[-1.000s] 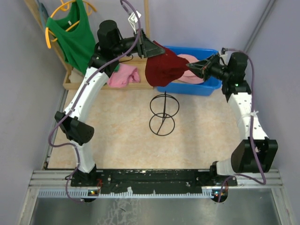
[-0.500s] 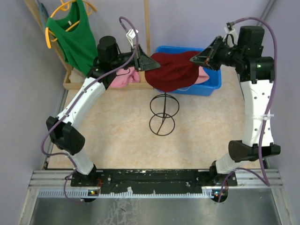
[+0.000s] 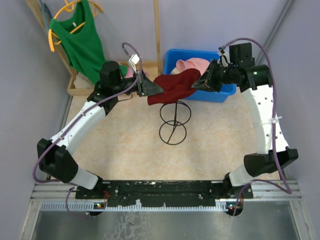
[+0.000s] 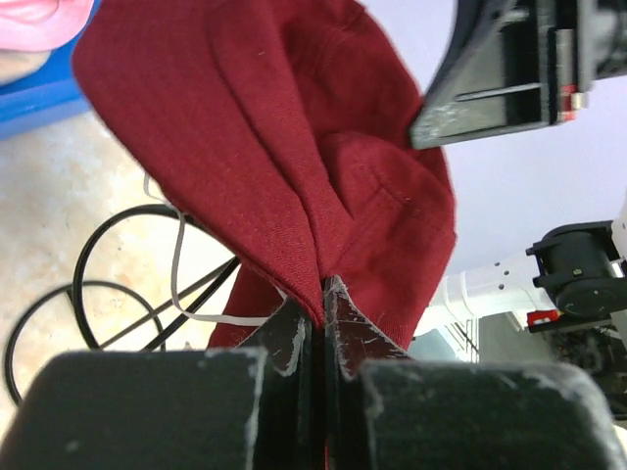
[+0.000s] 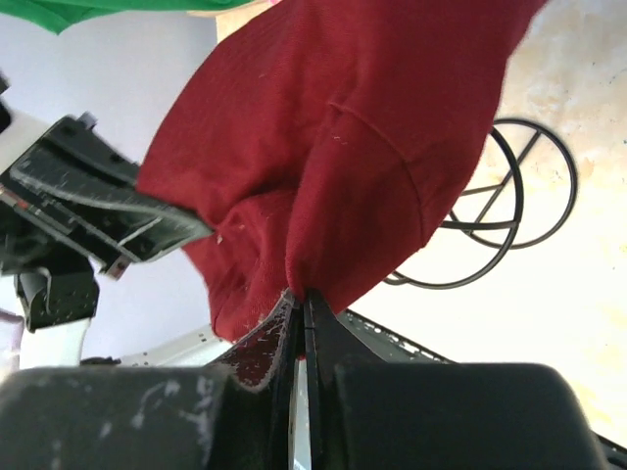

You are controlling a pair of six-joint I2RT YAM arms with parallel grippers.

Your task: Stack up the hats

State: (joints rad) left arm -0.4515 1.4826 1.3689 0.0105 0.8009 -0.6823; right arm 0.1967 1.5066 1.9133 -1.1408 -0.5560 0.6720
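**Beige tabletop (image 3: 125, 150), dark red hat (image 3: 172, 89) held from both sides**

From above, the left gripper (image 3: 151, 89) and right gripper (image 3: 200, 83) face each other. Each is clamped on one edge of the dark red hat, which hangs stretched between their tips. A black wire stand (image 3: 173, 122) stands below and between them. A blue bin (image 3: 222, 92) behind the right gripper holds a pink hat (image 3: 192, 65).

At the left wrist, the fingers (image 4: 286, 343) pinch a fold of red cloth, and the hat spreads out ahead of them.

At the right wrist, the fingers (image 5: 263, 351) are closed tight on the opposite edge, with the stand beyond them to the right.
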